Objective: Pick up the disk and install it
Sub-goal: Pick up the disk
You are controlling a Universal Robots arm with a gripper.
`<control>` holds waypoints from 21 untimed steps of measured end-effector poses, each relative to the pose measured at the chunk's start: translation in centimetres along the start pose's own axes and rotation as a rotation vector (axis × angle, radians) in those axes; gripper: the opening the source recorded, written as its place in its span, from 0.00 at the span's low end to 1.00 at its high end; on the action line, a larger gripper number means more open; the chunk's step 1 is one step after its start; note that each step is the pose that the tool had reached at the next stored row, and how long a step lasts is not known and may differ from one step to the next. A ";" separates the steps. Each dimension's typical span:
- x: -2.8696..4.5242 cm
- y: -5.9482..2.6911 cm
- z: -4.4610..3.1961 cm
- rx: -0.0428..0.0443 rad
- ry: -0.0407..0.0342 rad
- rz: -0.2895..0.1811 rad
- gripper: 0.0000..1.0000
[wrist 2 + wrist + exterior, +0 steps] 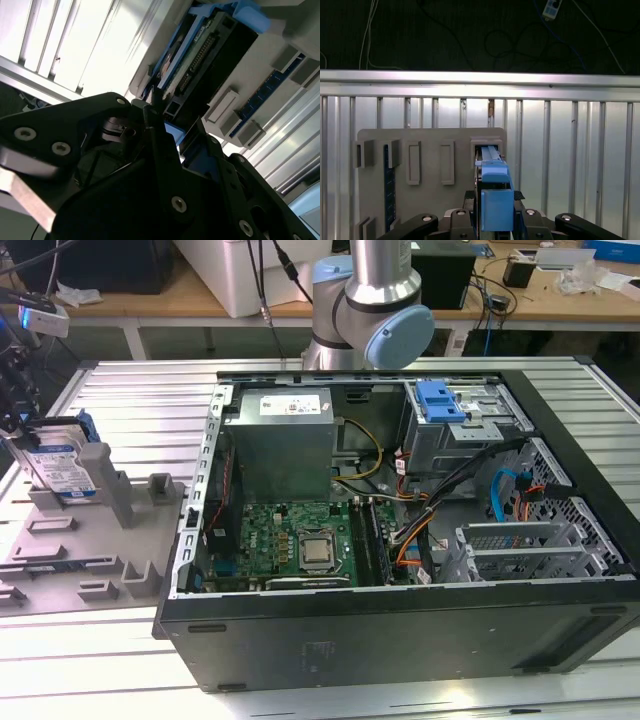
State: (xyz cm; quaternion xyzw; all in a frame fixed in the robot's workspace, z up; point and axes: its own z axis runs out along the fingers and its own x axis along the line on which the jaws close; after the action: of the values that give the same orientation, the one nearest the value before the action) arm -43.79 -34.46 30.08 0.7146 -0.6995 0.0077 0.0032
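Grey plastic made up the single fixture plate lying on the ribbed aluminium table at the exterior view's left. The one disk stood on edge in its slot there, label facing out. That upright pose seemed meant to leave the top edge free for a grasp from above. The end effector hung right over that edge. Beside the plate, towards the exterior view's right, lay one open computer case. Inside it were one grey metal box, one green mainboard and one blue latch at the drive cage.

In the second wrist view, the disk's connector end and blue carrier sat in the slot. The two dark fingers reached down either side of the carrier's edge.

In the first wrist view, the blue strip ran straight between the two fingers, each pressed against one face. I judged the end effector closed on the disk, narrowed to the carrier's thickness, with the disk seated in its slot. Two empty rectangular pockets stood next to that slot, and one dark blue memory module lay further along the plate.
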 end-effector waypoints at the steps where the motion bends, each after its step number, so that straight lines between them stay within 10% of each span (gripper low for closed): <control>1: 0.00 0.00 -0.05 -0.0001 0.0000 0.000 0.36; 21: 0.07 -0.01 -2.67 -0.0002 0.0007 0.000 0.36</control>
State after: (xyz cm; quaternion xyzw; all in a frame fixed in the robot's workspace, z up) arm -43.80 -34.48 32.76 0.7146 -0.6995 0.0079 0.0035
